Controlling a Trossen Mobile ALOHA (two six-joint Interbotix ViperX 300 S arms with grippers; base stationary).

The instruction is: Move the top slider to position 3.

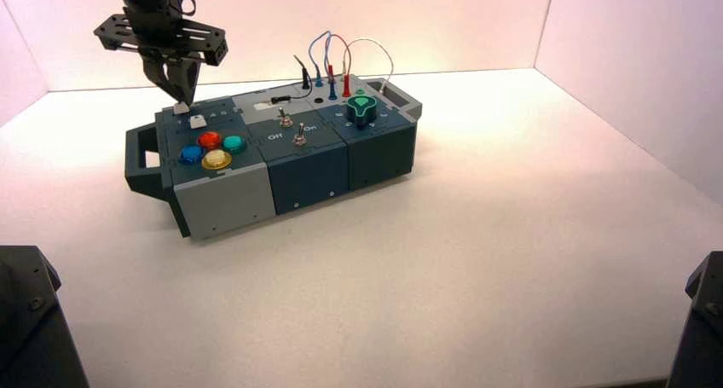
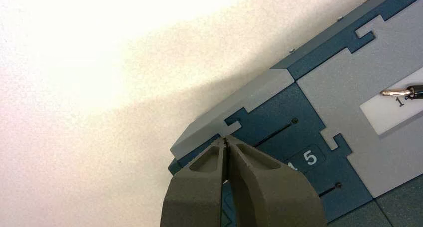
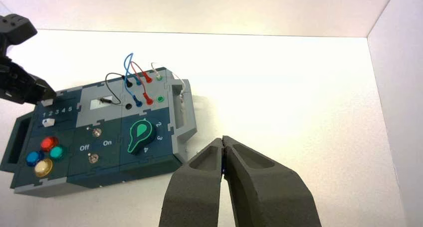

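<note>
In the high view, the box [image 1: 281, 141] stands on the desk [image 1: 477, 234], turned at a slant, and the left end effector [image 1: 182, 102] points down at its far left part, right by the off-white top slider [image 1: 181, 109]. The other, brighter white slider [image 1: 198, 122] lies nearer the camera, with the red button [image 1: 209, 140], blue button [image 1: 191, 154], green button [image 1: 234, 144] and yellow button [image 1: 216, 159] closer still. In the left wrist view, the left end effector [image 2: 225, 139] has its two fingers closed together, their tips over the dark blue slider panel [image 2: 279, 122] beside the grey edge piece [image 2: 234, 107]; whether the knob is pinched between them I cannot tell, since they cover that spot. The slot of the top track [image 2: 274, 133] runs out from beneath them, and the printed 5 [image 2: 310, 157] shows plainly beside it. In the right wrist view, the top slider [image 3: 47, 102] sits against the tip of the left end effector, at the low end of the row, near the 1 [image 3: 44, 114] and 2 [image 3: 50, 113] and short of the 3 [image 3: 57, 112]; exactly which of those two it matches I cannot tell. The right end effector [image 3: 223, 139] is idle, fingers together with nothing visible between them, in front of the box's right end, over the desk.
</note>
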